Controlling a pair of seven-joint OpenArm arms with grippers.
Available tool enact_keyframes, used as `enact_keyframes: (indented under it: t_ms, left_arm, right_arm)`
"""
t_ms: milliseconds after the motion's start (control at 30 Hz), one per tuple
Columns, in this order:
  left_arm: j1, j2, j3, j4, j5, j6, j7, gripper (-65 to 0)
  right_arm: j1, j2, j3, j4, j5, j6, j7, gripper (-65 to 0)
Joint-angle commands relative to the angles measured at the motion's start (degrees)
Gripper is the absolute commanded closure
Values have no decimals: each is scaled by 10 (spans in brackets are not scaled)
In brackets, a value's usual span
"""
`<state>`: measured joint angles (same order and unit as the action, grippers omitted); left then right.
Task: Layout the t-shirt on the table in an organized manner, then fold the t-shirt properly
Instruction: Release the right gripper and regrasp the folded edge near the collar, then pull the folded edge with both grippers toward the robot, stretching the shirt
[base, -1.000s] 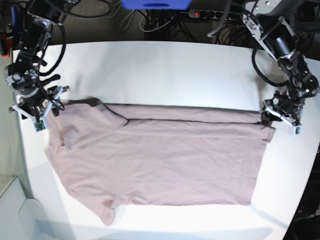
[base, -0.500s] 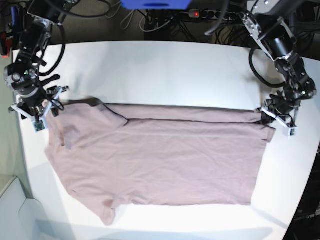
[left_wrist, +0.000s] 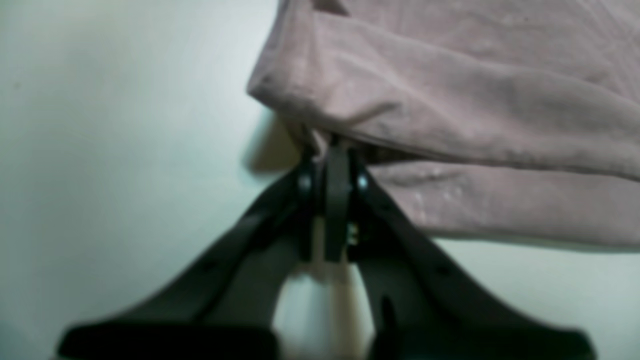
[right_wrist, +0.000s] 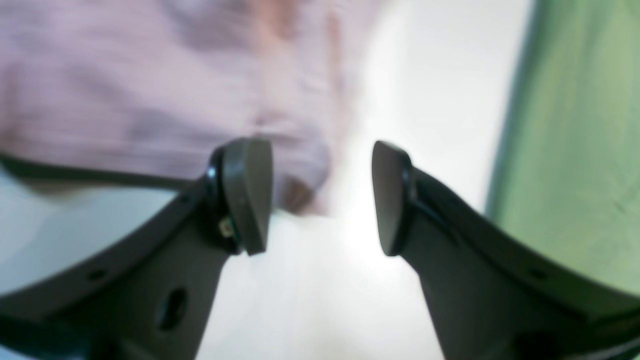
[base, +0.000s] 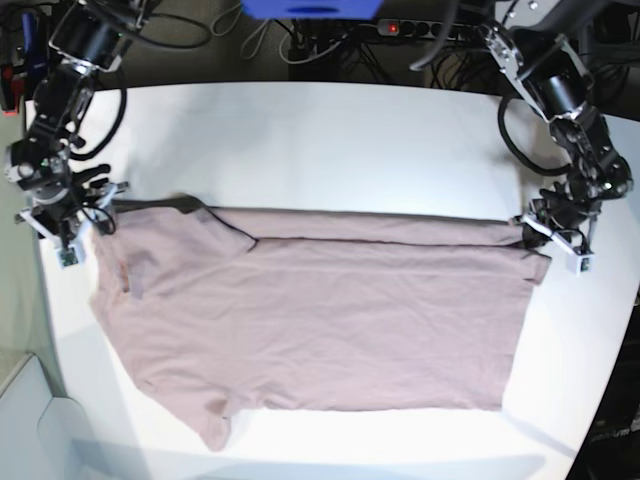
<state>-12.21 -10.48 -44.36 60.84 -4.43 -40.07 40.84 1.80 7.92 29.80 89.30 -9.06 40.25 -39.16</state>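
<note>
The mauve-pink t-shirt (base: 320, 320) lies spread flat across the white table (base: 330, 140), with its far long edge folded over toward the middle. My left gripper (base: 542, 238) is at the shirt's right far corner. The left wrist view shows the left gripper (left_wrist: 332, 160) shut on the t-shirt (left_wrist: 450, 100), a thin edge of fabric pinched between its tips. My right gripper (base: 88, 225) stands open at the shirt's left edge. In the right wrist view the right gripper (right_wrist: 320, 197) has nothing between its fingers, and the t-shirt (right_wrist: 150, 90) lies just beyond its left finger.
Cables and a power strip (base: 420, 28) run behind the table's far edge, next to a blue object (base: 310, 8). The table's left edge lies close to my right gripper, with a green surface (right_wrist: 575, 150) beyond it. The table's right edge curves just past my left gripper.
My left gripper closed on the shirt's right far corner. My right arm lowered a little at the shirt's left edge, still open.
</note>
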Motion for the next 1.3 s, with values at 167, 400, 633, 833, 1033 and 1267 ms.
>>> enact_keyframes:
  t_ms: [167, 400, 633, 833, 1033, 1267]
  left_arm:
    - [-6, -7, 1, 6, 4, 1, 5, -2]
    - [-7, -7, 1, 6, 4, 1, 5, -2]
    - [-7, -7, 1, 6, 4, 1, 5, -2]
    - [-7, -7, 1, 8, 4, 1, 5, -2]
    - [-7, -7, 0, 8, 4, 1, 5, -2]
    - [-7, -7, -1, 10, 4, 1, 8, -2]
  right_arm:
    - [9, 27, 0, 0, 4, -2, 11, -327]
    - [6, 22, -3, -19, 4, -2, 11, -326]
    - [9, 24, -2, -41, 4, -2, 17, -321]
    - [6, 22, -3, -46, 4, -2, 34, -320]
    - [10, 26, -1, -91, 4, -2, 35, -277]
    - [9, 26, 0, -100, 4, -2, 35, -146]
